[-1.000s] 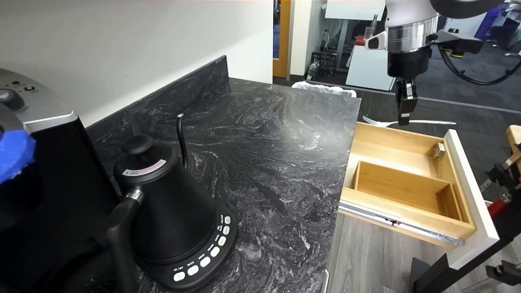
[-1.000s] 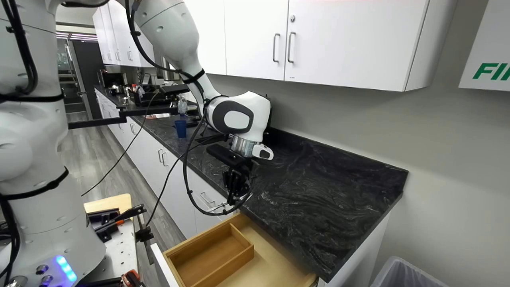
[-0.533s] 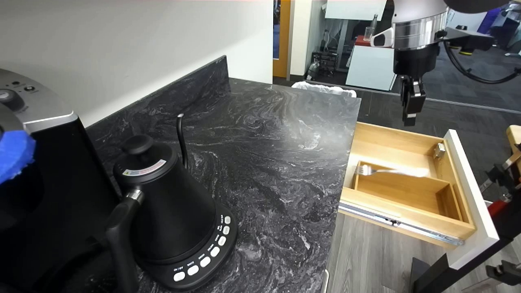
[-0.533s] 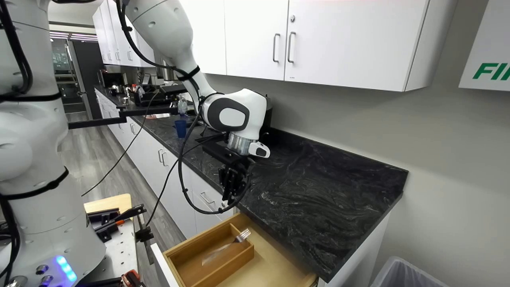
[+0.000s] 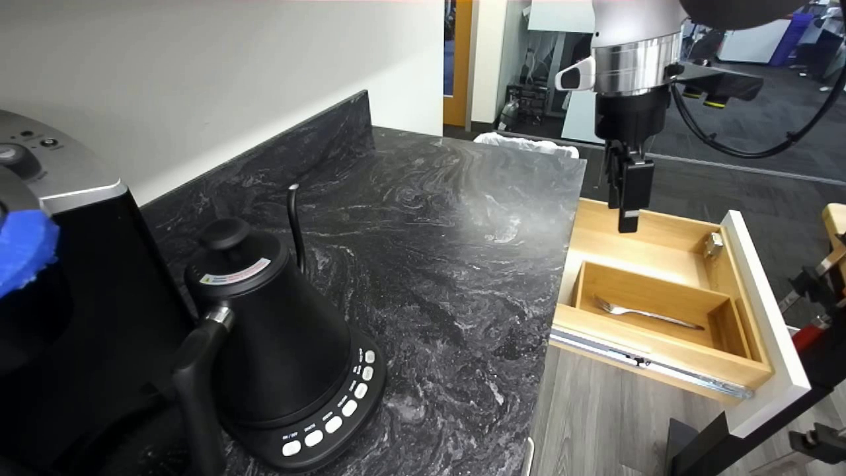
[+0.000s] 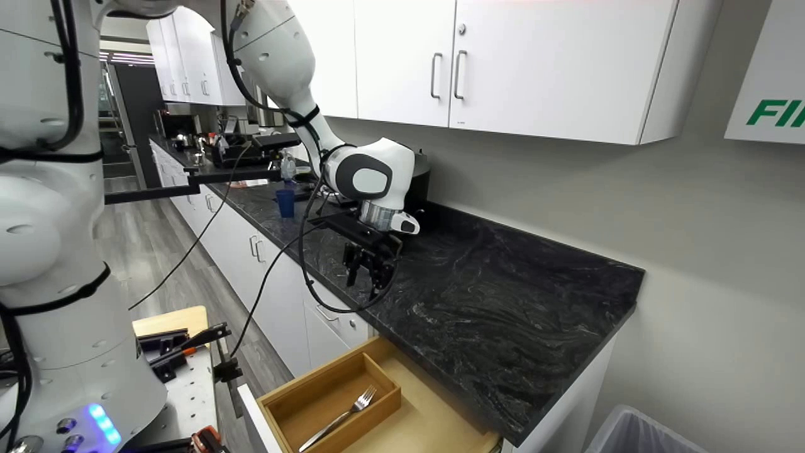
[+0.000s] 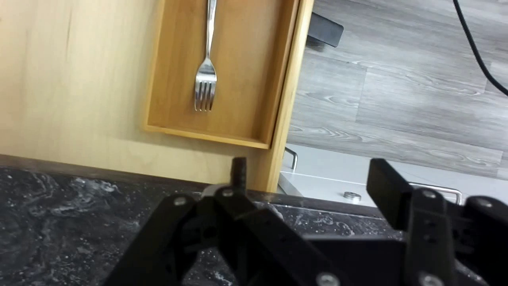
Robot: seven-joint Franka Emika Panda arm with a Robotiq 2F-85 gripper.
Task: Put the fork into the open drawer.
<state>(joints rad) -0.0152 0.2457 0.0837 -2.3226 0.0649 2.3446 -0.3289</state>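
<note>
The silver fork [image 7: 206,73] lies inside a small wooden box [image 7: 210,137], which sits within the open drawer [image 7: 79,79]. Both exterior views also show the fork [image 5: 615,309] [image 6: 358,406] there, tines pointing to the counter side and handle to the drawer's white front. In the wrist view my gripper [image 7: 308,167] stands open, its two fingers wide apart with nothing between them. Seen from outside, the gripper [image 6: 363,286] hangs well above the drawer, near the counter's edge, and touches nothing.
A dark marbled countertop [image 5: 429,264] borders the drawer. On it stands a black kettle [image 5: 264,330] beside a coffee machine. White wall cabinets [image 6: 553,63] hang above the counter. A waste bin [image 6: 635,434] stands past its end. A cable loops around the wrist.
One second ago the gripper held the fork above the drawer. Half a second ago the fork was falling, blurred. Now it rests in the box; the jaws have opened and the gripper has shifted.
</note>
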